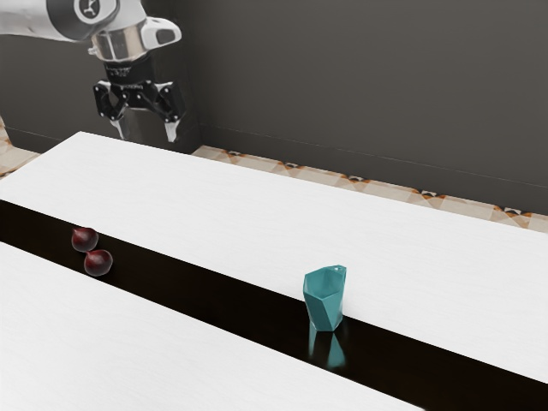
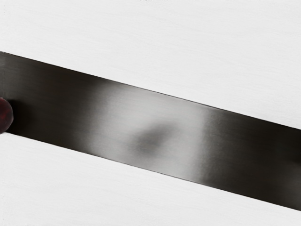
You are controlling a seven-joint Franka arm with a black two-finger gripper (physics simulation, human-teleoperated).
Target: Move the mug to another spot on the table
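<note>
Mug (image 1: 325,297): teal, faceted, upright, mouth upward. Standing on the glossy dark band (image 1: 205,287) crossing the white worktop (image 1: 257,201) lengthwise, nearer the band's far rim, toward the worktop's end at the exterior view's right. Touched by nothing. Faintly mirrored in the band just in front of its base.

Farther along the same band, toward the exterior view's left: one dark red fruit (image 1: 84,239) and a second fruit (image 1: 98,262), both round, just beside each other; touching or not, impossible to tell. Both well apart from the mug.

Hand (image 1: 144,128): black, hanging high over the worktop's far corner at the exterior view's left, at the end of the arm (image 1: 73,15) coming in from the upper left. Fingers spread wide, pointing down, nothing between them: released. Well apart from the mug and from both fruits.

Beyond the worktop's far edge: a strip of patterned floor tiles (image 1: 360,181), then a dark wall (image 1: 368,77).

Wrist view: looking down on the worktop (image 2: 164,37). Dark band (image 2: 70,106) running slantwise between two white stretches, with a pale blurred sheen at its middle. On the band, partly in sight, a sliver of dark red fruit (image 2: 3,115); which of the two, impossible to tell.
</note>
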